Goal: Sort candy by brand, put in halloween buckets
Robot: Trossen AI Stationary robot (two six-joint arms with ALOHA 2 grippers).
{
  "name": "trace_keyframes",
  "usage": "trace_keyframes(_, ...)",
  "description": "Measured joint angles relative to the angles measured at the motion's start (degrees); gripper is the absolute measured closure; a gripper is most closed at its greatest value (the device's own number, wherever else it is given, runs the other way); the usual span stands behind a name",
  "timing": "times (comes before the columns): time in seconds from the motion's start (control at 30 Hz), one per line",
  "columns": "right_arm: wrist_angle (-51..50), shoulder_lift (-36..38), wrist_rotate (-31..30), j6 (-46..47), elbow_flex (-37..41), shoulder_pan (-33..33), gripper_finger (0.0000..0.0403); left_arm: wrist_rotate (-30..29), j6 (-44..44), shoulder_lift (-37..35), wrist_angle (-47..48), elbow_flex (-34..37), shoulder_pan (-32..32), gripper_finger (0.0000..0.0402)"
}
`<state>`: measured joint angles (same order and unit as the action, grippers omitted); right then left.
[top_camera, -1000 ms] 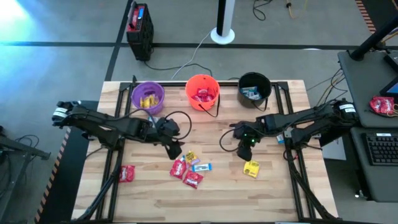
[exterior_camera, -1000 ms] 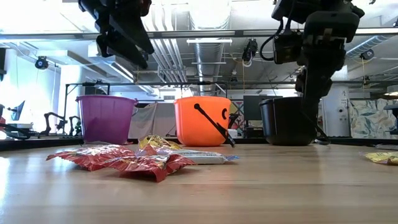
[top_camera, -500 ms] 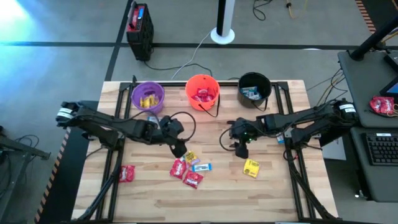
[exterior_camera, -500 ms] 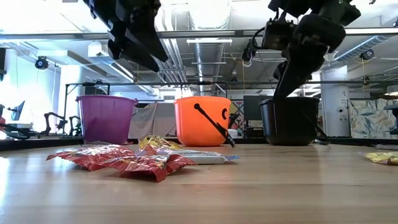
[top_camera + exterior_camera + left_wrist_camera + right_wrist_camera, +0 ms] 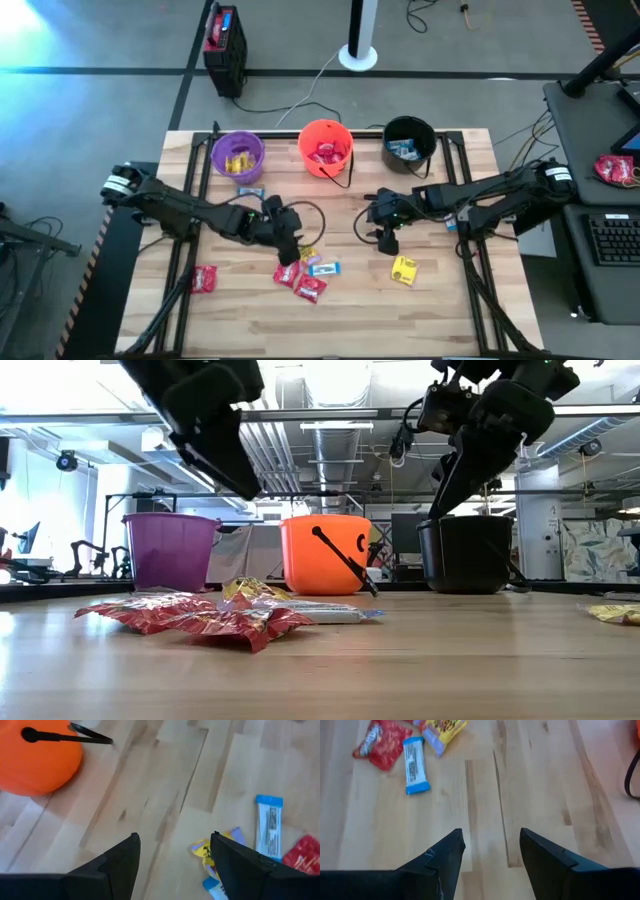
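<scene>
A pale wooden slatted table (image 5: 440,320) is carrying everything. Along its far edge three small round plastic pails are standing in a row: a purple bucket (image 5: 237,156) toward the far left corner, an orange bucket with a thin black handle (image 5: 325,147) at the middle, and a black bucket (image 5: 409,142) to the right, each already holding some candy.

The dark left arm is reaching in from the left edge, and its left gripper (image 5: 287,246) is hovering with fingers apart and nothing between them, right at the near-centre cluster of loose packets. In the left wrist view a yellow wrapped packet (image 5: 206,854) is lying just ahead of the fingertips, with a blue-and-white bar (image 5: 267,825) beside it, its long axis pointing roughly away from the gripper, and a red packet (image 5: 303,855) beyond that. The left arm is clearly the nearer one to this cluster.

The right gripper (image 5: 386,238) is hanging over bare wood right of centre, fingers likewise spread and empty. A lone yellow packet (image 5: 404,270) is lying just toward the near edge from it, with open board all round.

One red packet (image 5: 205,278) is sitting apart near the left edge. Room toward the buckets looks open; the orange bucket's handle is probably the only snag.
</scene>
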<state>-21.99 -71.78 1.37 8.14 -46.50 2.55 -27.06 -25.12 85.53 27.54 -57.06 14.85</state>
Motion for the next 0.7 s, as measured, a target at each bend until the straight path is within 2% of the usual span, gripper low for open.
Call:
trace_keyframes(0.13, -2.0, 0.4, 0.2, 6.5, -1.3, 1.3, 0.0216, -3.2, -4.3, -0.2, 0.1, -0.1, 3.1, 0.0177)
trace_keyframes(0.37, -14.6, 1.5, 1.1, 20.1, -4.7, 8.9, 0.0216, -4.3, -10.0, -2.9, 3.3, -0.3, 10.9, 0.0177)
trace_keyframes(0.5, -20.2, 1.5, 0.4, 26.7, -4.7, 13.2, 0.0216, -4.6, -7.6, -3.0, 3.0, -0.3, 14.9, 0.0177)
trace_keyframes(0.6, -21.0, 1.5, 0.0, 27.8, -4.1, 14.8, 0.0216, -5.7, -3.0, -3.0, 1.7, -0.3, 16.9, 0.0177)
trace_keyframes(0.7, -20.1, 1.5, -5.8, 25.4, -3.6, 14.7, 0.0216, -9.6, 2.2, -3.0, 0.3, -0.3, 17.1, 0.0177)
